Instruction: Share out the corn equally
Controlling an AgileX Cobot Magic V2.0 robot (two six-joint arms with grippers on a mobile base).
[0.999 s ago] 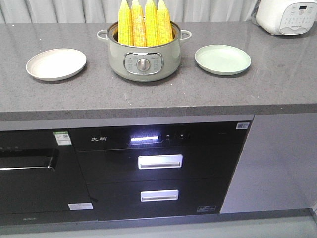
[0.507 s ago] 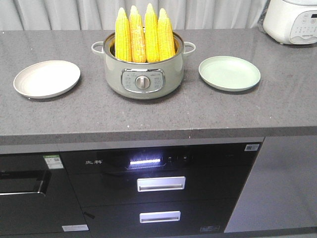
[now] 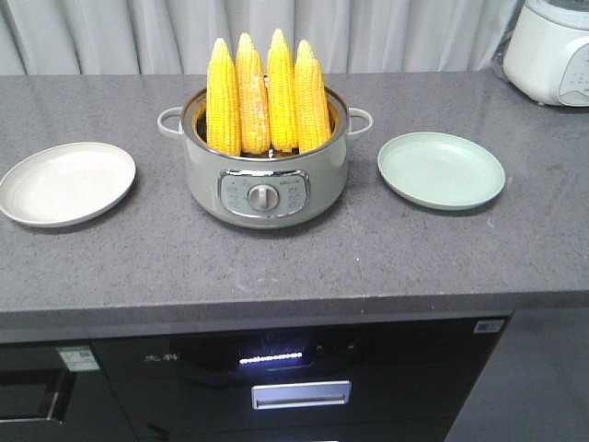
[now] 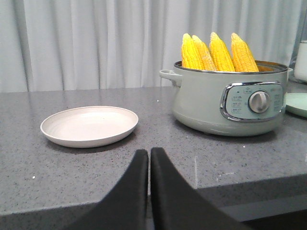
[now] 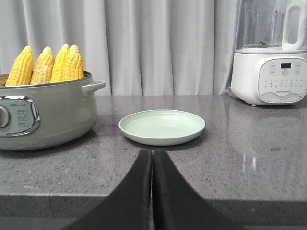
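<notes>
Several yellow corn cobs [image 3: 267, 92] stand upright, tips up, in a pale green electric pot [image 3: 264, 180] at the counter's middle. The corn [image 4: 215, 51] and the pot [image 4: 225, 103] also show in the left wrist view, and the corn [image 5: 48, 64] in the right wrist view. A cream plate [image 3: 66, 182] lies left of the pot and a light green plate [image 3: 442, 170] right of it, both bare. My left gripper [image 4: 148, 151] is shut, low by the counter's front edge, facing the cream plate [image 4: 89, 125]. My right gripper [image 5: 152, 152] is shut, facing the green plate [image 5: 162, 126].
A white blender appliance [image 5: 271, 72] stands at the back right of the grey counter [image 3: 294, 267]. White curtains hang behind. Dark drawers with silver handles [image 3: 301, 395] sit below the counter's front edge.
The front view has moved closer to the counter: pot and plates sit lower and larger in frame, and less of the drawers shows. Nothing on the counter has moved.
</notes>
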